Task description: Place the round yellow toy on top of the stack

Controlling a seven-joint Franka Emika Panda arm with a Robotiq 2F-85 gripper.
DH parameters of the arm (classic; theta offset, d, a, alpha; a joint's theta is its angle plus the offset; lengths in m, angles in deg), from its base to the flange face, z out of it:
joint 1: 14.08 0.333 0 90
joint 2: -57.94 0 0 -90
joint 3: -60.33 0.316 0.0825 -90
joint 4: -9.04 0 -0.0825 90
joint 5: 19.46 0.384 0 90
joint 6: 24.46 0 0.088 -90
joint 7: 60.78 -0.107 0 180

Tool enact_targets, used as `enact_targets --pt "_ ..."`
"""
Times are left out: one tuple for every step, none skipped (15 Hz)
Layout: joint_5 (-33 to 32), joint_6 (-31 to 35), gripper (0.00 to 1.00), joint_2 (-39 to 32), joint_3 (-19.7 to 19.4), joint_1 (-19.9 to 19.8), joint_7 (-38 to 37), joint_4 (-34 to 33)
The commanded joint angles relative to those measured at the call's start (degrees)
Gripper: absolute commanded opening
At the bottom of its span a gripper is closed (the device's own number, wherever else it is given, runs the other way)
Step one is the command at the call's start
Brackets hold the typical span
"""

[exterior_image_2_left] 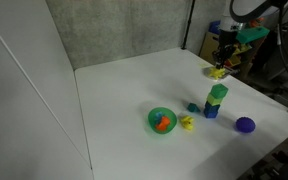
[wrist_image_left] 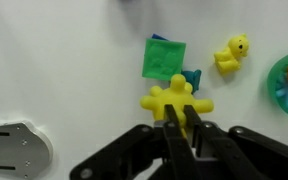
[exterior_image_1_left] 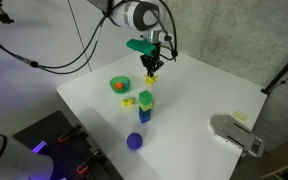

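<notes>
One round yellow toy, carried clear of the desk by the gripper. The jaws are drawn narrow and clamp it. It hangs higher than the stack and close to it. The wrist view shows it offset to one side of the top block, not over it.

Form: small ball with stubby knobs all round, smooth and glossy, apparently plastic.

Handling, by estimate: light, stiff, liable to roll or twist on its knobs. Best taken across the core between knobs, though the present hold appears to pinch a single knob.

Stack: three cube-like pieces, green block over yellow-green block over blue block, flat-topped. The top face looks scarcely wider than the toy, so the perch is judged unsteady.

Beside the stack: one yellow bear. Beyond the bear from the stack: one green bowl holding an orange piece. Apart from the stack: one purple ball.
</notes>
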Motion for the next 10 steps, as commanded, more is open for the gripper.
enact_targets --pt "-1.87 1.94 0.05 4.47 0.04 -0.35 -1.04 5.17" --pt "-1.77 2.25 0.05 5.19 0.09 -0.42 -1.0 6.14" --pt "-1.75 2.72 0.05 6.1 0.11 -0.46 -1.05 7.32" --pt "-1.75 3.34 0.05 6.85 0.1 -0.49 -1.21 8.39" --pt "-1.73 4.0 0.05 7.57 0.04 -0.57 -1.36 9.48" --pt "-1.57 4.71 0.05 8.16 -0.03 -0.72 -1.57 10.53" --pt "-1.58 5.55 0.05 8.7 -0.12 -0.82 -1.85 11.46" --pt "-1.69 6.46 0.05 8.9 -0.24 -0.9 -2.15 12.25" --pt "-1.59 7.06 0.05 8.99 -0.32 -1.01 -2.35 12.89" --pt "-1.97 8.03 0.05 8.88 -0.5 -1.04 -2.93 13.42"
